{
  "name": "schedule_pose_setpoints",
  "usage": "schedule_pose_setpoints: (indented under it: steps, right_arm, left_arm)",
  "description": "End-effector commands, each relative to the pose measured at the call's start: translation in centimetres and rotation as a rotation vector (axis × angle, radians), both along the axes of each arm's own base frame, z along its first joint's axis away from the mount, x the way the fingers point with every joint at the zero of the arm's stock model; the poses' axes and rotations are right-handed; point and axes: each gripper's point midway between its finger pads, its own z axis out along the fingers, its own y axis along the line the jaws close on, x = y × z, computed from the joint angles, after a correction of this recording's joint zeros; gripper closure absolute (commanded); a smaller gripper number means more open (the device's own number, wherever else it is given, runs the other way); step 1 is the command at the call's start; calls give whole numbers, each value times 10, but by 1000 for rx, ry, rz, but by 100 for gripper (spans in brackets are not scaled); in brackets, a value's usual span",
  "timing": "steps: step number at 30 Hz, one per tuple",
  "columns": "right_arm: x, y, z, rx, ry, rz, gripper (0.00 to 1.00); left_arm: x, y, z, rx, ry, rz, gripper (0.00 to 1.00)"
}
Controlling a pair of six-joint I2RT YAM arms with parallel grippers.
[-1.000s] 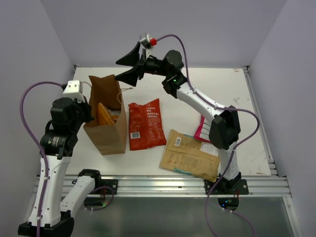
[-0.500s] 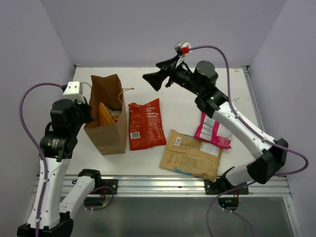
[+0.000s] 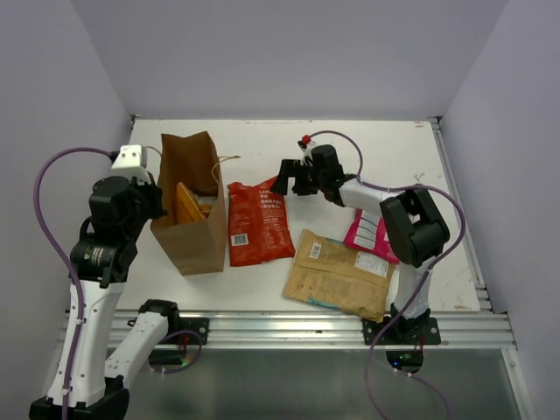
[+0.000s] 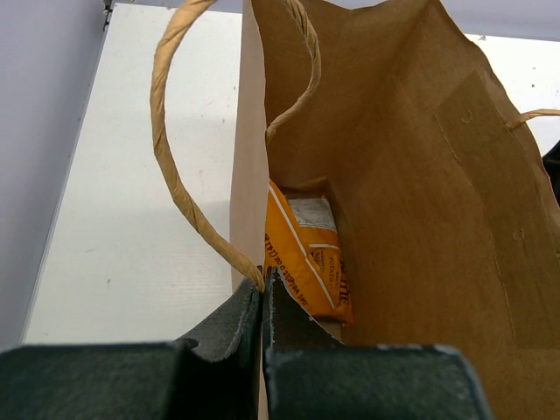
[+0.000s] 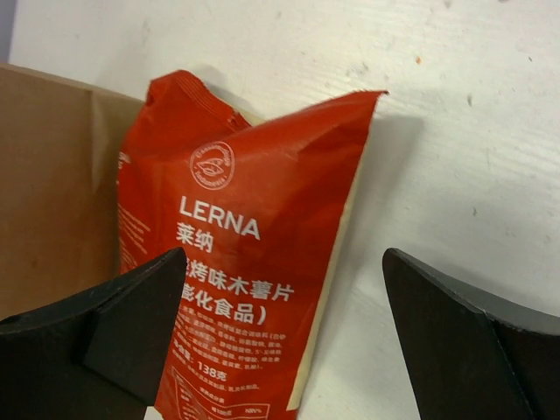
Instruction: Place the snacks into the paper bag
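- While the left hand [image 4: 262, 302] pinches the paper bag [image 3: 188, 206] by its rim near the counter's [image 3: 262, 140] left edge, the orange packet [image 4: 306, 254] lies inside.
- The right hand [image 5: 280, 332], spread wide, hovers over the red packet [image 3: 259, 220], just beside the bag.
- Likely next: descend, clamp that packet's far end, lift it into the bag.

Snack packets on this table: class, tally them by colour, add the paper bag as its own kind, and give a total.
red packet: 1
orange packet, inside the bag: 1
magenta packet: 1
tan packet: 1
paper bag: 1
Total: 5
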Motion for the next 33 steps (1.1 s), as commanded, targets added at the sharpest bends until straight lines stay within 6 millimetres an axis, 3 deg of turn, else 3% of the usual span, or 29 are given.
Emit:
schedule_pose_setpoints:
  steps: [1, 10, 13, 14, 17, 18, 20, 23, 24, 26, 27, 29, 30, 31, 33]
  right_arm:
    - [6, 23, 18, 111, -45, 52, 1]
    - [4, 35, -21, 148, 27, 96, 2]
    - [2, 40, -25, 155, 40, 127, 10]
    - [1, 40, -28, 159, 47, 136, 31]
    - [-1, 48, -21, 201, 45, 177, 71]
    - [0, 49, -19, 207, 48, 177, 97]
    - [-2, 53, -9, 228, 45, 194, 100]
    - [-1, 52, 32, 233, -41, 228, 100]
    - [5, 49, 62, 216, -111, 206, 100]
    - [10, 39, 102, 138, -196, 211, 100]
    - [13, 28, 112, 74, -211, 164, 100]
    - [19, 15, 191, 33, -389, 126, 100]
    - [18, 6, 208, -5, -413, 107, 100]
    - [24, -2, 261, 4, -516, 48, 100]
    - [22, -9, 304, 3, -593, 7, 100]
  left_arm:
    - [1, 0, -3, 23, 9, -12, 100]
    - [2, 1, -4, 27, 18, -4, 100]
    - [2, 2, -4, 29, 17, 1, 100]
    - [3, 2, -4, 30, 17, 2, 100]
    - [3, 1, -3, 29, 14, -3, 100]
    - [3, 1, -3, 27, 12, -6, 100]
    - [3, 0, -4, 26, 14, -13, 100]
    - [1, -1, -2, 27, 5, -21, 100]
    - [1, -2, -3, 27, 7, -22, 100]
    - [1, -2, -3, 26, 5, -23, 100]
    - [0, -2, -1, 26, -1, -23, 100]
    - [0, -2, -1, 24, -4, -23, 100]
    - [-1, -1, -1, 24, -7, -21, 100]
    - [-1, -2, -1, 24, -9, -23, 100]
    - [-2, -2, 0, 24, -15, -25, 100]
